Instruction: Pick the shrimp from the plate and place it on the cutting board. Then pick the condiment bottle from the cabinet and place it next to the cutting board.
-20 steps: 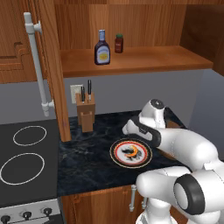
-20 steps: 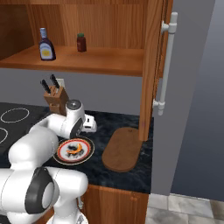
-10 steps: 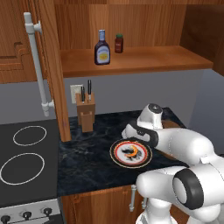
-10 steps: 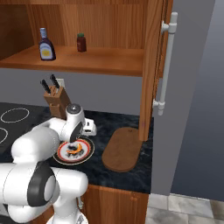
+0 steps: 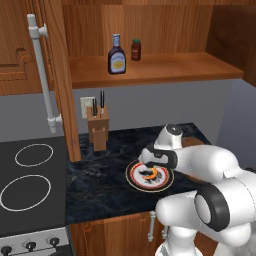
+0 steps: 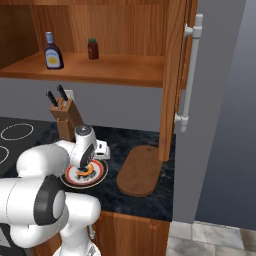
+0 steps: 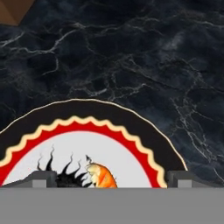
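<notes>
The cabinet (image 5: pixel 150 70) hangs open above the dark marble counter (image 5: pixel 105 180), its door with the long white handle (image 6: pixel 190 75) swung out. On its shelf the condiment bottle (image 5: pixel 116 55) stands left of a small red jar (image 5: pixel 135 50). A knife block (image 5: pixel 97 127) stands at the far left of the counter. The cutting board (image 6: pixel 141 171) lies flat on the counter, right of the plate (image 5: pixel 135 179) and just apart from it. The gripper (image 5: pixel 148 167) hangs low over the plate, its jaws spread wide with nothing between them but the shrimp (image 7: pixel 101 176) lying on the plate's white centre.
</notes>
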Controlling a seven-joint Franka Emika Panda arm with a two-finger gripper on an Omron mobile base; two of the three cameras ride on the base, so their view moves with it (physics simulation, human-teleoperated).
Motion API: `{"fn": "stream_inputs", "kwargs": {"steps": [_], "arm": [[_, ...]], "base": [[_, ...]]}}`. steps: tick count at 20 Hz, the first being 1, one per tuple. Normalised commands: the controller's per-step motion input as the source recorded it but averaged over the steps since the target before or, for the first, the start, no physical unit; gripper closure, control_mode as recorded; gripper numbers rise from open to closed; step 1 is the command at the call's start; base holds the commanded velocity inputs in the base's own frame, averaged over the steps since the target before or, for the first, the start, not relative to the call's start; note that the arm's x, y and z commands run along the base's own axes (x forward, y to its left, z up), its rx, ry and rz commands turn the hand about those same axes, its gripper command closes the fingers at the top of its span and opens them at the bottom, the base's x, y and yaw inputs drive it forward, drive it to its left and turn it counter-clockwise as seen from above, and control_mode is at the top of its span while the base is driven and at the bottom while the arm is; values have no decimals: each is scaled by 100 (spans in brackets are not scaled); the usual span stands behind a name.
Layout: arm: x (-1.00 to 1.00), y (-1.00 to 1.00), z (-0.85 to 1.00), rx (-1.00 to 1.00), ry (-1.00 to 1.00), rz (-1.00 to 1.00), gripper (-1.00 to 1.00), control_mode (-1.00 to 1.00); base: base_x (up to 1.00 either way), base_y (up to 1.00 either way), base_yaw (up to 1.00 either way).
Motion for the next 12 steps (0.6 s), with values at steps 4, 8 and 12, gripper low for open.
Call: {"fn": "stream_inputs", "kwargs": {"steps": [4,8,12], "arm": [[0,0,-26,0,1,0,-100,-100],[0,0,-25,0,1,1,-100,-100],[0,0,-22,0,0,1,-100,-100]], "base": [[0,0,0],[0,0,0],[0,0,0]]}}
